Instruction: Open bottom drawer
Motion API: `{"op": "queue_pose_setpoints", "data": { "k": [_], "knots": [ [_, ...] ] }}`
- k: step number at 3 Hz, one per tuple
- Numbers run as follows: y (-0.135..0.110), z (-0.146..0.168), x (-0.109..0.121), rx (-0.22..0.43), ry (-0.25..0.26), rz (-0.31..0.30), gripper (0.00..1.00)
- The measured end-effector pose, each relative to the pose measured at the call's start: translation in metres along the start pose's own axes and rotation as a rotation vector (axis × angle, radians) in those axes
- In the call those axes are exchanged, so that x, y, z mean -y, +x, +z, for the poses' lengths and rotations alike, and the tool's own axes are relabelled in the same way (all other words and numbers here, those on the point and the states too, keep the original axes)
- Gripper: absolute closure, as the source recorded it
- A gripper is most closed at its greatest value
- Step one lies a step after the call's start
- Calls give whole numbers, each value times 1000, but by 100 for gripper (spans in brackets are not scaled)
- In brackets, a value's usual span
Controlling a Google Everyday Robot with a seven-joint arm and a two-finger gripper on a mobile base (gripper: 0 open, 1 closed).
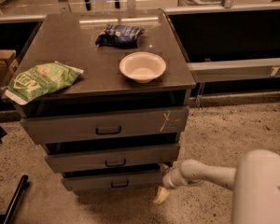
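Observation:
The bottom drawer (113, 180) is the lowest and narrowest grey front of the cabinet, with a small dark handle (118, 184) at its centre. It stands slightly out from the cabinet body, like the two drawers above it. My gripper (161, 181) is open at the drawer's right end, low near the floor. One cream fingertip (160, 196) hangs below the drawer's corner and the other sits by its upper right corner. The white arm (210, 174) reaches in from the lower right.
On the cabinet top (84, 55) lie a green chip bag (42, 80), a white bowl (142, 66) and a dark blue bag (119, 35). A cardboard box (1, 64) stands at the left, a black bar (14, 199) lies at the bottom left, and a metal rail (238, 69) runs at the right.

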State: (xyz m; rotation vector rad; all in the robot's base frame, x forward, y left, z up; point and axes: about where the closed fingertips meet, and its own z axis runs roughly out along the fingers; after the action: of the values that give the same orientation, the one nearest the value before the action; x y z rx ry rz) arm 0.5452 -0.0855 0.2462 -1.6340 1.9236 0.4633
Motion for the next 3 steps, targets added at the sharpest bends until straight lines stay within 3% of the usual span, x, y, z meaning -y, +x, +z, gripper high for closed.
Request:
{"op": "queue_pose_setpoints", "data": {
  "k": [1,2,3],
  "knots": [
    [8,7,7,-59,11,-47,0],
    [8,7,7,-59,11,-47,0],
    [21,27,10,-36,-31,-45,0]
  ]
}}
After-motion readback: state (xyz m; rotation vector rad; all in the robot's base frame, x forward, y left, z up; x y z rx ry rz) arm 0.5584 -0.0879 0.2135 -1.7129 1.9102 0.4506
